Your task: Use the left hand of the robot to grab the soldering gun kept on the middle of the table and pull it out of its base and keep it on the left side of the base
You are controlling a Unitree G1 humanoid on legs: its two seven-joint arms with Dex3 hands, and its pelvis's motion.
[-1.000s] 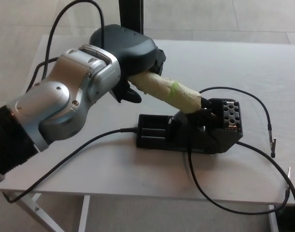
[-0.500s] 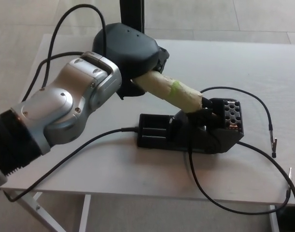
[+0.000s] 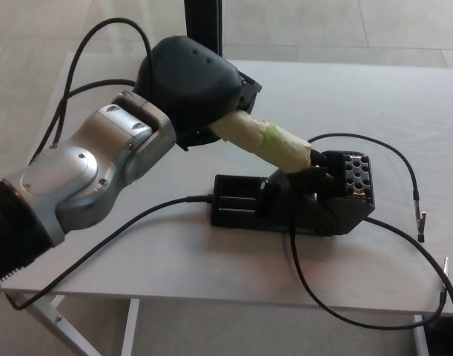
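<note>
The robot's left hand [image 3: 193, 89], a bulky black shell on a silver forearm, was wrapped over the rear end of the soldering gun [image 3: 267, 141], a pale cream, tape-wound cylindrical handle with a green band around its middle. The fingers sat under the palm and could not be seen one by one, but the hand read as closed around the handle's back end. And the gun was not out yet! It slanted down to the right, its front end seated in the black plastic base station [image 3: 300, 204] that sat in the middle of the pale wooden table [image 3: 404, 96]. A thin black cable [image 3: 389, 159] looped away over the tabletop to the right, another ran off the base's left end toward the table edge. So the grab looked done, judging by that grip; the pull-out was the step in hand. What remained: drawing the gun back and up along its own slant until it cleared the holder, then laying it on the bare table just left of the base. The right hand did not show at all.
</note>
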